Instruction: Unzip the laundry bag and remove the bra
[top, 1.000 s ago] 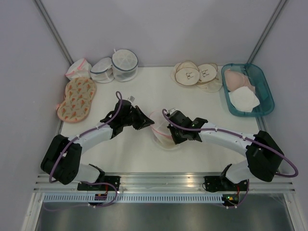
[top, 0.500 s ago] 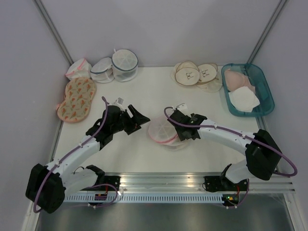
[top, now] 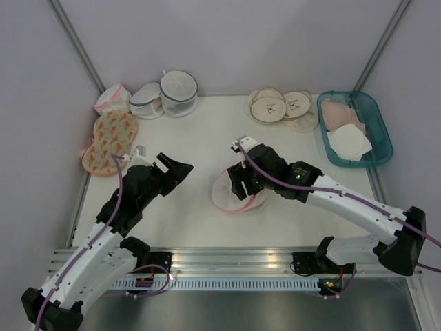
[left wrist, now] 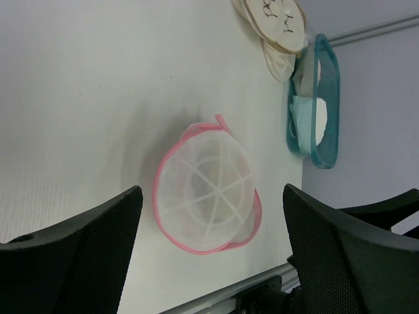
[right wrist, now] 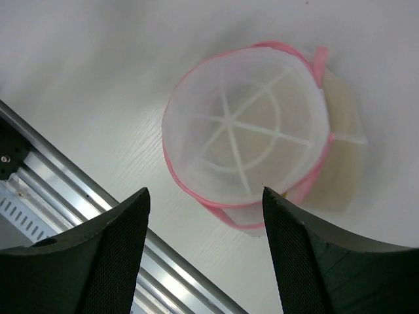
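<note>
**Around the edges of the white table**

The white table top (top: 207, 131) carries several items along its far side. At upper left stand two round white mesh bags with grey-blue rims (top: 179, 88), side by side, with a small shapeless white pouch with pink edging (top: 112, 98) just left of them. Below these lies a peach fabric piece with an orange-green print (top: 110, 141). Right of centre at the top, round beige pads with black markings (top: 269, 107) overlap. At upper right, a teal plastic tray (top: 383, 135) holds a pale pink cup (top: 337, 114) and a white cup (top: 349, 141).

No writing can be read; dark marks on the tan discs (top: 269, 107) are too small.
</note>
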{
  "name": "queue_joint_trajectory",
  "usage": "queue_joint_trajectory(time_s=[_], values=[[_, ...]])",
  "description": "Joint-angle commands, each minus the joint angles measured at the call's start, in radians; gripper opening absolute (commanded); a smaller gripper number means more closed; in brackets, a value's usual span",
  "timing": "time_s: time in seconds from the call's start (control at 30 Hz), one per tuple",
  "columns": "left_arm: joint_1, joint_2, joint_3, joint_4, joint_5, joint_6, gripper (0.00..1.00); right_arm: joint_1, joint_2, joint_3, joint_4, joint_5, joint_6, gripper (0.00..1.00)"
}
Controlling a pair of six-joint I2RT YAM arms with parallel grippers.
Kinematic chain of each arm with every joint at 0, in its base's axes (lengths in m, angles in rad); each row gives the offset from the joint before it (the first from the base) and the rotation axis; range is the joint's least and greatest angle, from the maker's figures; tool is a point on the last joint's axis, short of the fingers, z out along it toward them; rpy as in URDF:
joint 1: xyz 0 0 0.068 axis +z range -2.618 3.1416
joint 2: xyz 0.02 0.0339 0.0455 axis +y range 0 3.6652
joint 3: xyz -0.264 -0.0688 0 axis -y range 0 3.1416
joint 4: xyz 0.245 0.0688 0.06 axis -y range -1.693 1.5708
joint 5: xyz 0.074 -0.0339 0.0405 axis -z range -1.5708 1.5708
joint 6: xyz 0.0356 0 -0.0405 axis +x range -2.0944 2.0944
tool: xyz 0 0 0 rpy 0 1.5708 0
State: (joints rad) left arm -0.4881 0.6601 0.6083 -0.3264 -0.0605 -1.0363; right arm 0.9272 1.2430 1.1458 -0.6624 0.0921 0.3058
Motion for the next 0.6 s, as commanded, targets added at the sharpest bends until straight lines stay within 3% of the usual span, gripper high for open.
queue_joint_trajectory(time_s=[0.0, 0.07, 0.23, 0.57], values=[[0.005, -0.023, -0.004, -0.068, -0.055, 0.002, 0.91, 0.068, 0.116, 0.058, 0.015, -0.020, -0.039, 0.74], [0.005, -0.046, -0.005, -0.077, -0.061, -0.001, 0.91, 0.102, 0.153, 0.080, 0.018, 0.020, -0.046, 0.74], [0.006, -0.099, -0.005, -0.114, -0.087, -0.001, 0.92, 0.272, 0.297, 0.150, -0.035, 0.337, -0.091, 0.76], [0.006, -0.166, 0.011, -0.164, -0.125, 0.001, 0.95, 0.481, 0.496, 0.158, -0.077, 0.586, -0.197, 0.79]])
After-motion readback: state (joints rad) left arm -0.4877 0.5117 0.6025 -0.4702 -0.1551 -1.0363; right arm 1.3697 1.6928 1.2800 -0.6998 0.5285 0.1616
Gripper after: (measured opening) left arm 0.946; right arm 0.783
